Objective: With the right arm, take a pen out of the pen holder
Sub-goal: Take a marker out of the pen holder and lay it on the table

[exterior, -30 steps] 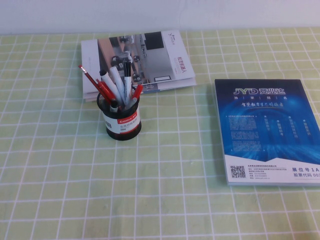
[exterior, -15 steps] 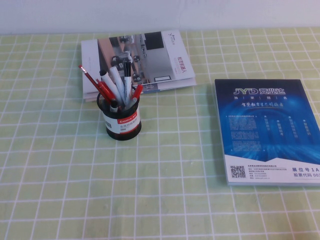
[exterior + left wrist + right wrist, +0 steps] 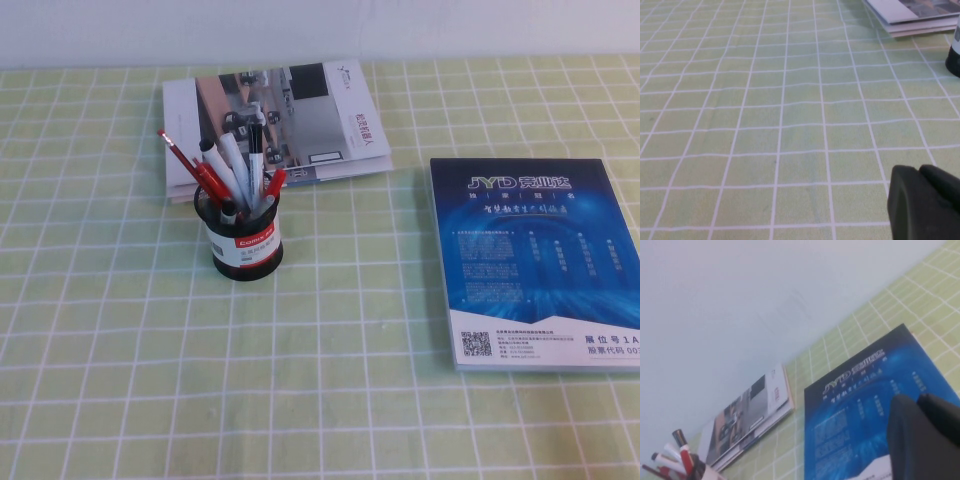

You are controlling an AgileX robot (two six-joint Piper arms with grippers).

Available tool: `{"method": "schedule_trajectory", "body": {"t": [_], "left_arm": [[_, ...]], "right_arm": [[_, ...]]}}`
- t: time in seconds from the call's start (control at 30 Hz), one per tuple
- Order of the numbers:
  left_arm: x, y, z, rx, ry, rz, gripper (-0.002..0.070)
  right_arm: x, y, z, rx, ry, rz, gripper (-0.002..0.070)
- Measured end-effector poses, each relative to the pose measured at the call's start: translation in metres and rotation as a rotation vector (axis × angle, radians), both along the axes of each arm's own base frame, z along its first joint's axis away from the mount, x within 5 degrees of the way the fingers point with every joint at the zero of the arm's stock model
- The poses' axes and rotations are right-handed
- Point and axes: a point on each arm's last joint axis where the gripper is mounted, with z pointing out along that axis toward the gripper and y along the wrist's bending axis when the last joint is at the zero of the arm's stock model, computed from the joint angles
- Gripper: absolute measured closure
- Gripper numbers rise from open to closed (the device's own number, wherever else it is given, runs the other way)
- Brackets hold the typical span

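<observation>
A black mesh pen holder stands left of centre on the green checked cloth, holding several red, white and black pens. Neither arm shows in the high view. In the right wrist view my right gripper is shut and empty, hovering above the blue book, well away from the pen holder to the book's left. My left gripper hangs low over bare cloth with its fingers together, nothing in them. The holder's edge is just visible some way from it.
A stack of brochures lies right behind the pen holder. The thick blue book lies on the right side of the table. A pale wall runs along the table's far edge.
</observation>
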Motion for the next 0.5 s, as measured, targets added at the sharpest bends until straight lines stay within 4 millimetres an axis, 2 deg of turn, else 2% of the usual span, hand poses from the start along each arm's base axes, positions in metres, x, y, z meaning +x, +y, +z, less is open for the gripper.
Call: {"method": "schedule_trajectory", "body": {"t": [0.1,0.3,0.5], "left_arm": [[0.0,0.0,0.0,0.0,0.0,0.0,0.068],[0.0,0.0,0.0,0.0,0.0,0.0,0.068],[0.0,0.0,0.0,0.0,0.0,0.0,0.068]], "right_arm": [[-0.001,0.004,0.002,0.004,0.015,0.04,0.0689],[-0.002,0.017,0.044,-0.087,0.048,0.192,0.0689],[0.023,0.027,0.078,-0.212,0.19,0.337,0.0689]]}}
